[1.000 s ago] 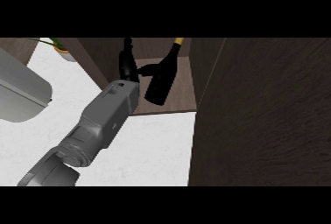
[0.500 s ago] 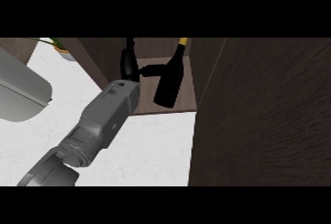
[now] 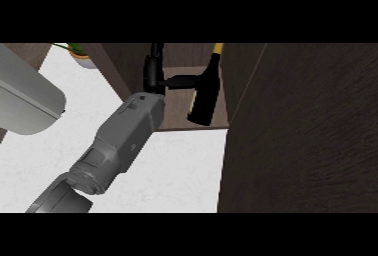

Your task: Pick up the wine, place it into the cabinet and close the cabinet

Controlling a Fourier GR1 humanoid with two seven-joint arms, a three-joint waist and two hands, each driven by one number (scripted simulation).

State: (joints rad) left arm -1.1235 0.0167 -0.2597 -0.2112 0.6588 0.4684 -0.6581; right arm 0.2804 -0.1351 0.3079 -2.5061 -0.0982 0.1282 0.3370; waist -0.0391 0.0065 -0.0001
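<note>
Our white marbled desk [image 3: 170, 165] runs under a dark wooden cabinet [image 3: 295, 125] whose open door fills the right of our view. At far left sits a grey rounded appliance [image 3: 26, 100], with a small potted plant [image 3: 77, 52] behind it. Our one visible forearm reaches up into the cabinet, and its robot hand [image 3: 155, 75] keeps its fingers curled toward the wine bottle [image 3: 205, 92]. The bottle lies just right of our hand, inside the cabinet on its shelf, nearly upright, its yellow cap pointing away from us. We judge the bottle placed; letting go and swinging the door shut remain.
</note>
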